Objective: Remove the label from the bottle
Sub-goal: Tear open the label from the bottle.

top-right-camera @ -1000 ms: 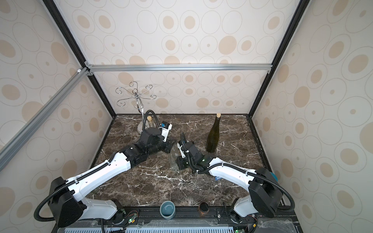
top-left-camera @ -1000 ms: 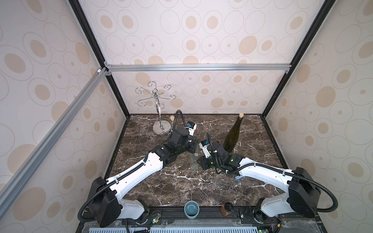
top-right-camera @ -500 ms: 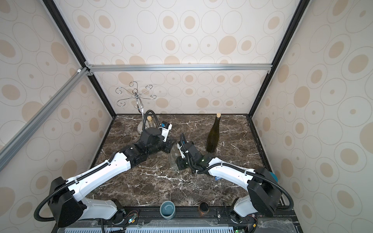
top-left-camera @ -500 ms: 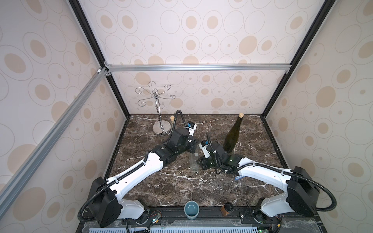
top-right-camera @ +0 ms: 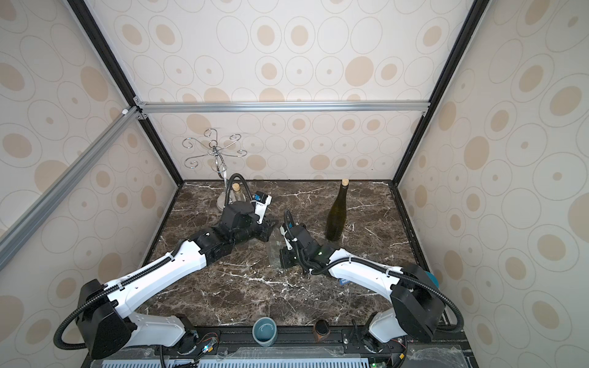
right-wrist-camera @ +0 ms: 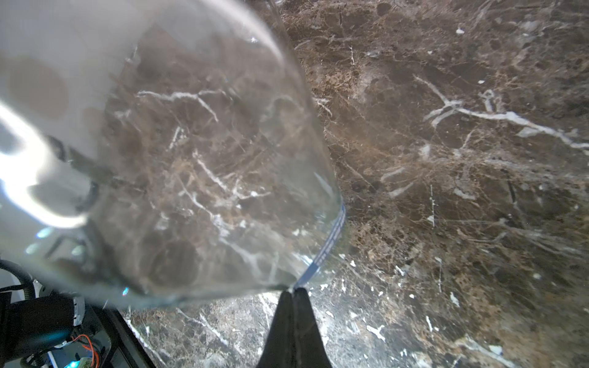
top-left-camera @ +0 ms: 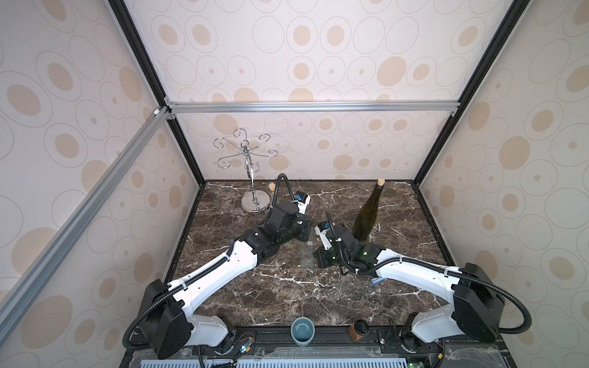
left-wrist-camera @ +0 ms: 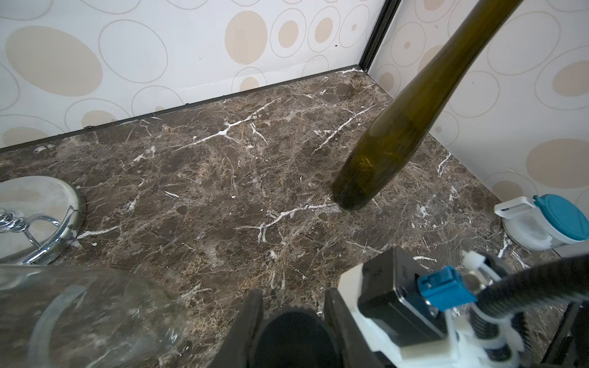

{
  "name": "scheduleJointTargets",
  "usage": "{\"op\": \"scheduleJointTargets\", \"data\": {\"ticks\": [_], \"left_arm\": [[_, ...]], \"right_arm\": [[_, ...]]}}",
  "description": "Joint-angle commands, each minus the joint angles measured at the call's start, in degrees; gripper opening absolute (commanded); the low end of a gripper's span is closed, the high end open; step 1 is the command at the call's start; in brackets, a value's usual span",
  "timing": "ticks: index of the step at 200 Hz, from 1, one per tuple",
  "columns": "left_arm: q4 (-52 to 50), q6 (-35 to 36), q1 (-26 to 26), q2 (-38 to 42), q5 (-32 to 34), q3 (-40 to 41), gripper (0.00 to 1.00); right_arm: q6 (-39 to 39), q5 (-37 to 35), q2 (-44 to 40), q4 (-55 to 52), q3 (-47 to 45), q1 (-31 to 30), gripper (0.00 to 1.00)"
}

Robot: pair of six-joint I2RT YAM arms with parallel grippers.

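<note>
left pincer (left-wrist-camera: 293,296) clamped on clear bottle (top-left-camera: 306,255) top | right pincer (right-wrist-camera: 291,291) pinched shut on label (right-wrist-camera: 333,237) edge | label not yet peeled

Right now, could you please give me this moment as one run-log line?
left gripper: shut on clear bottle | right gripper: shut on blue label end | label: not yet off

The tabletop (top-left-camera: 287,296) is showing dark brown stone with thin white lines. The walls (top-left-camera: 318,47) are showing cream with tan ovals and rings. The tall bottle (top-left-camera: 366,220) is looking dark green. The label (right-wrist-camera: 333,237) is showing blue on the clear bottle (right-wrist-camera: 191,159).
</note>
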State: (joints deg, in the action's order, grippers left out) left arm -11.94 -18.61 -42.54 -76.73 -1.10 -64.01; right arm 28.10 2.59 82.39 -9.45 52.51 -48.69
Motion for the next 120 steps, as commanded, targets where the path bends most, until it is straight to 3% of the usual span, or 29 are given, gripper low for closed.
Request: {"op": "scheduleJointTargets", "data": {"ticks": [1,120], "left_arm": [[-0.11,-0.42,-0.52,0.26,-0.83,-1.56,0.11],[-0.62,1.55,-0.61,-0.1,-2.66,-1.82,0.11]], "right_arm": [[0.2,-1.87,-0.66,-0.08,-0.26,-0.1,0.0],[-0.03,-2.04,-1.53,0.4,-1.46,-0.01,0.0]]}}
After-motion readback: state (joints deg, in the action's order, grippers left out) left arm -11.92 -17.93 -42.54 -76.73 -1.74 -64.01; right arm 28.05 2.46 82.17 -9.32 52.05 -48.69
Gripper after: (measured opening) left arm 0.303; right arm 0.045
